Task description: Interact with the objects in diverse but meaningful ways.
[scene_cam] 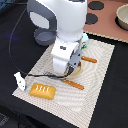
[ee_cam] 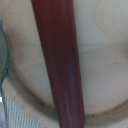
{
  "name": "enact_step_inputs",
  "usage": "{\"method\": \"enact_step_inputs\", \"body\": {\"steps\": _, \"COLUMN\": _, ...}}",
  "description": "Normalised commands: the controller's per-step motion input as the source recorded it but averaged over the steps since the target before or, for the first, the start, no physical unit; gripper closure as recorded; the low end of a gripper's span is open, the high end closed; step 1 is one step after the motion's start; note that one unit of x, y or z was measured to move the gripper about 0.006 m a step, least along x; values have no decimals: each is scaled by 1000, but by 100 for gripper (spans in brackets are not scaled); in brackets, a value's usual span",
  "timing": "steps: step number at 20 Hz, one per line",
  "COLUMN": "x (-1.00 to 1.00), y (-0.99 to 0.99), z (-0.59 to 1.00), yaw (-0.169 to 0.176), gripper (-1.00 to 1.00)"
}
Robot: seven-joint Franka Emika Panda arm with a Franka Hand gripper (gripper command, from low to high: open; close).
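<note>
Looking close from the wrist view, a dark red sausage point(ee_cam: 59, 65) runs the long way down the frame, lying on a round pale wooden board point(ee_cam: 107, 70). The fingers do not show there, and in the exterior view the white arm point(scene_cam: 62, 27) hides them, so I cannot tell if they are grasping or let go.

In the exterior view the arm's white head hangs low over the middle of the frame, right above the round wooden board point(scene_cam: 75, 72). Only an edge of that board peeks out under it. One brown stick point(scene_cam: 73, 84) lies just below the board, and another brown stick point(scene_cam: 90, 60) lies to the right of the arm.

All of this sits on a pale striped mat point(scene_cam: 97, 82) on the dark counter point(scene_cam: 117, 100). A yellow bread loaf point(scene_cam: 43, 91) with cuts on top lies at the lower left of the mat. A small white bottle point(scene_cam: 20, 80) lies at the mat's left edge. A black cable point(scene_cam: 15, 40) curves down the left side. At the upper right sits a brown toy stove top point(scene_cam: 102, 17) with dark rings, with a pale bowl point(scene_cam: 122, 17) on it.
</note>
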Motion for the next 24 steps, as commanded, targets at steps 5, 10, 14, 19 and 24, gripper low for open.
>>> {"method": "enact_step_inputs", "body": {"steps": 5, "x": 115, "y": -8, "z": 2, "yaw": 33, "gripper": 100}}
{"method": "enact_step_inputs", "body": {"steps": 10, "x": 172, "y": 0, "z": 15, "yaw": 22, "gripper": 100}}
{"method": "enact_step_inputs", "body": {"steps": 14, "x": 224, "y": -2, "z": 340, "yaw": 8, "gripper": 100}}
{"method": "enact_step_inputs", "body": {"steps": 19, "x": 73, "y": 0, "z": 942, "yaw": 1, "gripper": 100}}
{"method": "enact_step_inputs", "body": {"steps": 24, "x": -2, "y": 0, "z": 1000, "yaw": 4, "gripper": 100}}
